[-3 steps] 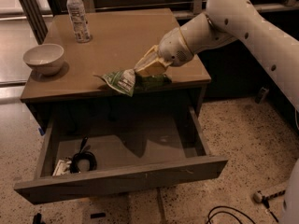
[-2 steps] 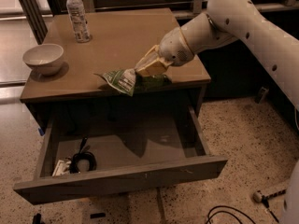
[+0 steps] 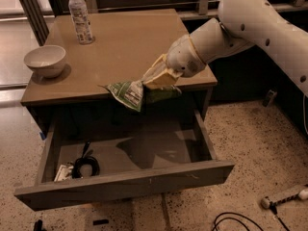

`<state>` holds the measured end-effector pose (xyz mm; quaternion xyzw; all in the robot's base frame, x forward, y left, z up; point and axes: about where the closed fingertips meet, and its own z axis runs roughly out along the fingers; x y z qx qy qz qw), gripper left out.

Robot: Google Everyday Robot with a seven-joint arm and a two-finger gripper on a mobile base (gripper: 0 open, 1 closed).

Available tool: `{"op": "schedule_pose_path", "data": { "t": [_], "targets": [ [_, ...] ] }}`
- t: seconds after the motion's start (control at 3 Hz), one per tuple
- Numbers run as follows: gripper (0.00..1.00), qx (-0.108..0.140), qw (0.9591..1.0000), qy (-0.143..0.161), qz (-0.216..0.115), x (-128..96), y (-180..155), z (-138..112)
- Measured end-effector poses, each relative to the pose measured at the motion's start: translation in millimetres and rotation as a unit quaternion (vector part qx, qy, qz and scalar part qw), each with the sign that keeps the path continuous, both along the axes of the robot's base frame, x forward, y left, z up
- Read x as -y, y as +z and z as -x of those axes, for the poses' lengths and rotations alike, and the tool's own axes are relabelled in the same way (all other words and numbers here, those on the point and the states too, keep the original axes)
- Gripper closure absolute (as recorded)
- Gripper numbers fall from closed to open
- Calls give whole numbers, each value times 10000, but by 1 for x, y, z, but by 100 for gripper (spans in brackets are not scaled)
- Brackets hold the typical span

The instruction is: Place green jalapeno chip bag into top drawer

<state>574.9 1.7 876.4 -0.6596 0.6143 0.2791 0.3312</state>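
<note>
- Cream two-finger gripper [image 3: 155, 79] clenched on crinkled green foil jalapeno chip bag [image 3: 126, 93]. The bag dangles off the brown wooden table [image 3: 120, 47] front edge.
- Wide grey-brown wooden top drawer [image 3: 125, 184] stands open directly beneath, probably so the bag can drop in.

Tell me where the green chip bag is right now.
The chip bag hangs mid-frame in the camera view, held by the gripper at the front edge of the table, above the open drawer.

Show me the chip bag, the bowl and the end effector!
chip bag [image 3: 126, 93]: camera view, its crinkled middle.
bowl [image 3: 44, 61]: camera view, its outer wall.
end effector [image 3: 151, 80]: camera view, between its fingertips, at the table's [image 3: 120, 42] front edge, gripping the chip bag above the open drawer [image 3: 125, 184].
</note>
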Motion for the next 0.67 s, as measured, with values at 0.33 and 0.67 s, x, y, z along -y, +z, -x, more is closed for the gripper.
{"op": "schedule_pose_path", "data": {
  "t": [0.33,0.67],
  "targets": [
    [100,97,9991,31,407,-4,1,38],
    [100,104,9967,-11,801,-7,4,79]
  ]
}}
